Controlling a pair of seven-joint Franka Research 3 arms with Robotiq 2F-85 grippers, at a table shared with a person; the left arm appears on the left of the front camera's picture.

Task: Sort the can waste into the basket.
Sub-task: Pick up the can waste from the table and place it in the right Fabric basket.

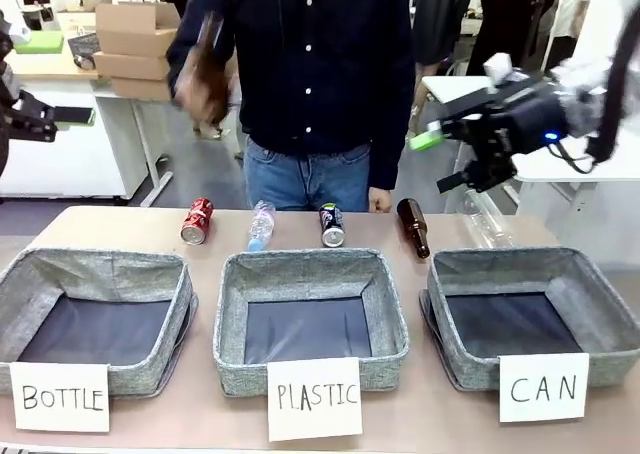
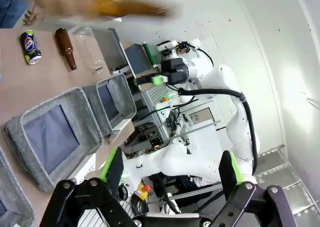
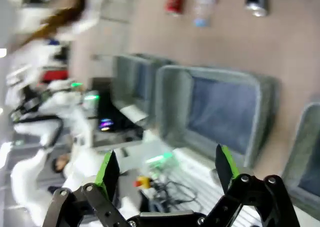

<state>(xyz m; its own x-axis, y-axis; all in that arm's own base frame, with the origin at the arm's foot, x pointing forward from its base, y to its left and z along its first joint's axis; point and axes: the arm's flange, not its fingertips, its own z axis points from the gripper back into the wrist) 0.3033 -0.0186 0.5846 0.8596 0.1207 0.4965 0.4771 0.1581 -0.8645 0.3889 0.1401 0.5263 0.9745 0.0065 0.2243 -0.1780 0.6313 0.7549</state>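
The left gripper point(image 2: 171, 158) hangs at the far left, off to the side of the tan table point(image 1: 120, 230), with its green-padded fingers spread wide and nothing between them. Below it sits the grey fabric basket with the white "BOTTLE" sign point(image 1: 100, 265), dark floor bare. Just behind that basket's far right corner the red metal can with white lettering point(image 1: 197, 220) lies on its side on the table. Above it, a person's hand point(image 1: 203, 92), blurred, holds a brown glass bottle point(image 1: 209, 40) up at chest height. Next along the table lies a small clear plastic bottle point(image 1: 260, 224), then the dark black-and-silver can point(image 1: 331, 225), also on its side; both lie behind the middle grey basket signed "PLASTIC" point(image 1: 310, 260). A second brown glass bottle point(image 1: 413, 227) lies further right, and a larger clear plastic bottle point(image 1: 487, 220) beside it. In front of these stands the grey fabric basket signed "CAN" point(image 1: 530, 258), with neither can in it. Above its far edge the right gripper point(image 1: 441, 162) hovers, jaws apart and holding nothing, well clear of both cans.
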